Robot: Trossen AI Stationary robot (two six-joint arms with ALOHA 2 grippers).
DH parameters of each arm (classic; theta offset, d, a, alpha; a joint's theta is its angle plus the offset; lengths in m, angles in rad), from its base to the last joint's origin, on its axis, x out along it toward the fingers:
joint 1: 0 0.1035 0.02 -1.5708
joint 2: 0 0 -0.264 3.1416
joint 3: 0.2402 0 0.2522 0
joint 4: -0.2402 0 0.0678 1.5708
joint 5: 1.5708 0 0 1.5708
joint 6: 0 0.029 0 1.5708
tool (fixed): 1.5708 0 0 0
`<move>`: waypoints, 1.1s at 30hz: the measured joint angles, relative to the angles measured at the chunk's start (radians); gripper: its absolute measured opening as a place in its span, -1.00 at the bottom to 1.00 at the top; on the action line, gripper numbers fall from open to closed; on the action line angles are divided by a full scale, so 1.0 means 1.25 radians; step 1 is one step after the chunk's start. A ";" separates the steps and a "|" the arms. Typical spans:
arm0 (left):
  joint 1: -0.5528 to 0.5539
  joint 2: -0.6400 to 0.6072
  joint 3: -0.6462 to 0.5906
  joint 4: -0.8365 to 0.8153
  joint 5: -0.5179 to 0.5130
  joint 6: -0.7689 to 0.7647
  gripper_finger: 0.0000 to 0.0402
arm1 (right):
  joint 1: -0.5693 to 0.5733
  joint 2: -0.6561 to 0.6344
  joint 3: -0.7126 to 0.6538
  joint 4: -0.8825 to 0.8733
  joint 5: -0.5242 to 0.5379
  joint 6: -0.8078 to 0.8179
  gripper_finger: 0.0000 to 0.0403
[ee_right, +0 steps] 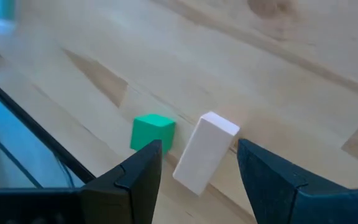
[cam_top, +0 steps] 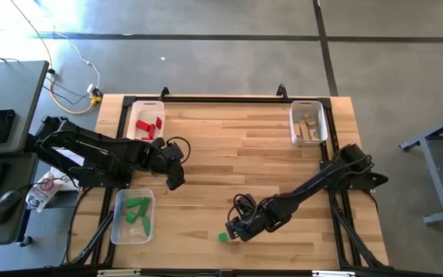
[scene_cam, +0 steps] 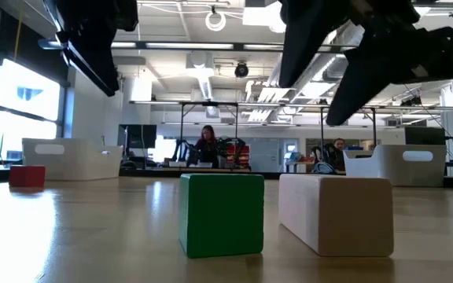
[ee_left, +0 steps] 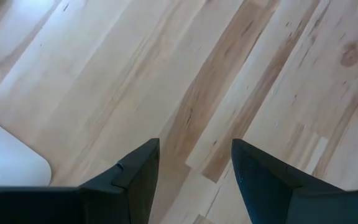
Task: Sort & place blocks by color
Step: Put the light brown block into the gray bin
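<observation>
A green cube (ee_right: 153, 132) and a plain light wood block (ee_right: 205, 152) lie side by side near the table's near edge, each flat on the wood. In the low view they show as the green cube (scene_cam: 221, 214) and the wood block (scene_cam: 336, 212). My right gripper (ee_right: 197, 149) hovers open just above the wood block, one finger on either side of it, touching nothing; the high view shows my right gripper (cam_top: 234, 230) beside the green cube (cam_top: 222, 238). My left gripper (cam_top: 177, 180) waits open over bare table left of centre, with my left gripper (ee_left: 194, 152) above bare boards.
Three white trays stand on the table: one with red blocks (cam_top: 148, 121) at the far left, one with green blocks (cam_top: 133, 215) at the near left, one with wood blocks (cam_top: 308, 123) at the far right. The middle of the table (cam_top: 237, 154) is bare wood.
</observation>
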 joint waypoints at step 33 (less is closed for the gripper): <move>0.000 0.000 0.000 0.001 -0.014 -0.001 -0.08 | 0.000 0.103 0.000 0.074 -0.073 0.037 -0.03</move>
